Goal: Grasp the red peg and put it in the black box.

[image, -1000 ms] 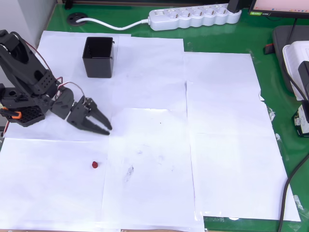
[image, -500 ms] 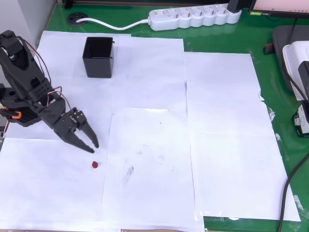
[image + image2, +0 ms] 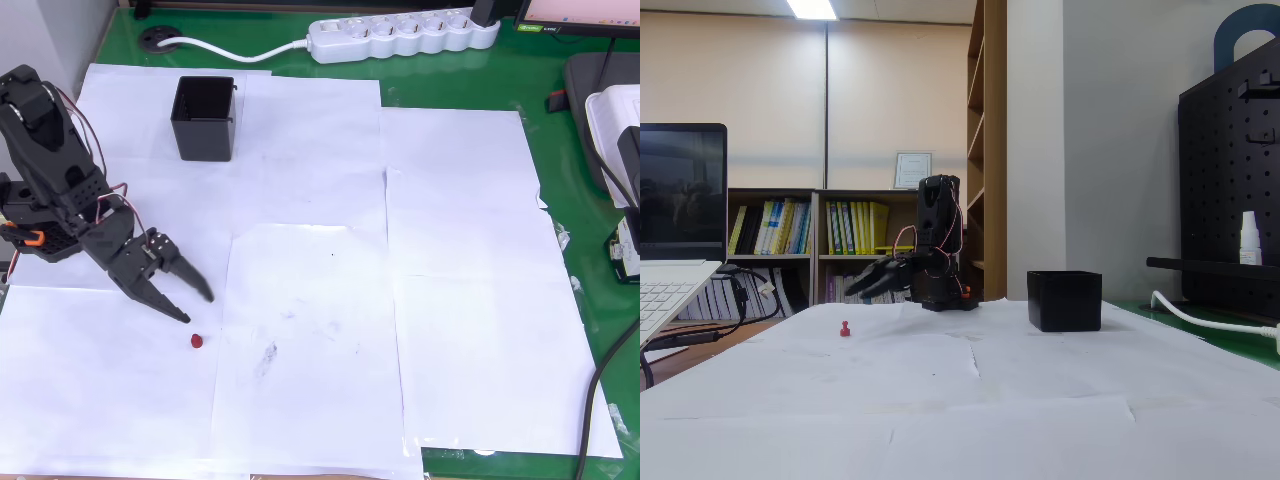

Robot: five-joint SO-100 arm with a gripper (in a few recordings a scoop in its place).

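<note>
The red peg is a tiny dark-red stub standing on the white paper at lower left; in the fixed view the red peg stands left of centre. My black gripper hangs just above it in the overhead picture, fingers spread and empty, tips a short way from the peg. In the fixed view the gripper reaches left from the arm, above the peg. The black box sits upright at the upper left, far from the gripper; the black box is right of the arm in the fixed view.
White paper sheets cover a green table. A white power strip and its cable lie along the far edge. Dark and white devices crowd the right edge. A laptop stands at the left in the fixed view.
The arm swung the gripper from near the box's side down toward the peg, and the fingers have spread wider in the last half second.
</note>
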